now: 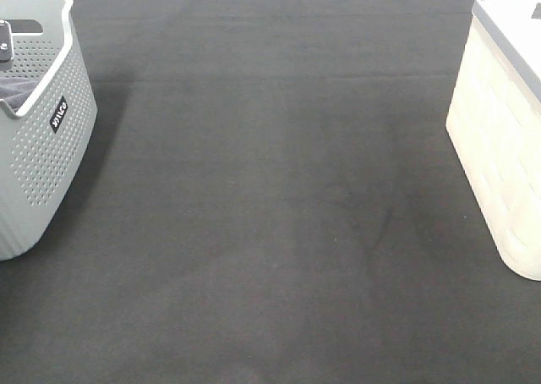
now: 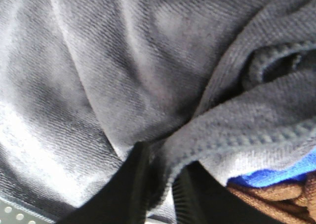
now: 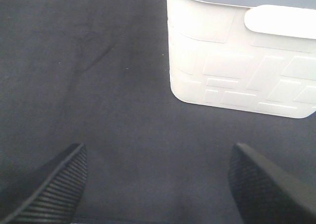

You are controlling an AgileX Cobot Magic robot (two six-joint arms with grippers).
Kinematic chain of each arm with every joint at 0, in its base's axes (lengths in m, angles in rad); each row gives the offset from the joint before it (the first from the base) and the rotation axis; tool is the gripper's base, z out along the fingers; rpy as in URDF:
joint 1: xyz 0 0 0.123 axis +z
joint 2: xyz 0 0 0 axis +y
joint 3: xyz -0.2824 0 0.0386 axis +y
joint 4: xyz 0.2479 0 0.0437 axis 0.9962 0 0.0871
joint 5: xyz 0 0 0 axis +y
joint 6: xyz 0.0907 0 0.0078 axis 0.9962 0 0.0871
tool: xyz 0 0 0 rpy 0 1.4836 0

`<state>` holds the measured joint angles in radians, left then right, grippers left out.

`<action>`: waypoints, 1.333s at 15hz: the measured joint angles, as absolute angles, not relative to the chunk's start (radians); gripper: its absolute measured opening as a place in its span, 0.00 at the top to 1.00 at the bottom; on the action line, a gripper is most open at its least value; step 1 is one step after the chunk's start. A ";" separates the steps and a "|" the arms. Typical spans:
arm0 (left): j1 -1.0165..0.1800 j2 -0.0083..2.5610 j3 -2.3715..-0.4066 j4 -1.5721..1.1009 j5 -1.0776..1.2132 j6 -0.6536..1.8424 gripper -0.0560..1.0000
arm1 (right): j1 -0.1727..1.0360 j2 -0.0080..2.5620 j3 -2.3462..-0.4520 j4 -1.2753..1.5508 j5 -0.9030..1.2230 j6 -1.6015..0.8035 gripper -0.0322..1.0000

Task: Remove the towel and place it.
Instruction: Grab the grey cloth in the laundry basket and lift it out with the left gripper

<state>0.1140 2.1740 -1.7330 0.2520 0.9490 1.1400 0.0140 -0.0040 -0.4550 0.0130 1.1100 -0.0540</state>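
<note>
Dark tabletop (image 1: 270, 198) between white basket (image 1: 499, 164) and grey basket (image 1: 42, 156) holding towel (image 2: 108, 76)

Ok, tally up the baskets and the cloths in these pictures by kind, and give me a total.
Baskets: 2, a grey basket and a cream basket.
Cloths: 3, the grey towel, a blue cloth and a brown cloth under it.
Total: 5.

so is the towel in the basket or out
In: the towel lies bunched inside the grey basket, a fold pinched by the left gripper.
</note>
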 joint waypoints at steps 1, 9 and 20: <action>0.114 2.174 -1.733 0.252 0.967 1.134 0.83 | 0.014 -0.004 -0.455 0.013 1.110 -0.054 0.23; 0.114 2.124 -1.733 0.253 1.009 1.110 0.95 | 0.014 -0.004 -0.455 0.013 1.110 -0.054 0.23; 0.114 1.644 -1.734 0.089 1.156 1.053 0.95 | 0.014 -0.004 -0.455 0.013 1.110 -0.054 0.23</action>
